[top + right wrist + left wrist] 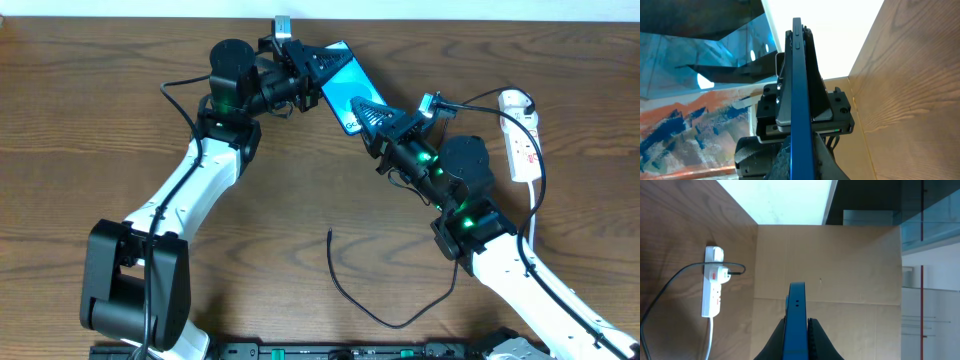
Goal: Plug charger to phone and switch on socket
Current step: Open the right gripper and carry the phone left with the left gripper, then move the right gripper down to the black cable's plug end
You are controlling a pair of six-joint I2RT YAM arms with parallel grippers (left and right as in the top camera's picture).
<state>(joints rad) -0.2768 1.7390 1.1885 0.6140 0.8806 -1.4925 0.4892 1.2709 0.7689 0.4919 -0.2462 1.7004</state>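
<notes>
Blue phone (340, 84) clamped between left hand (314, 66) and right hand (373, 113).

The left arm (190, 190) and right arm (520, 265) are built alike, with glossy white link shells between rounded black joint housings. Green lights (425, 158) glow at the wrists. Thin black cables (152, 260) run along them. The fingers (372, 112) are black ribbed wedges.
</notes>
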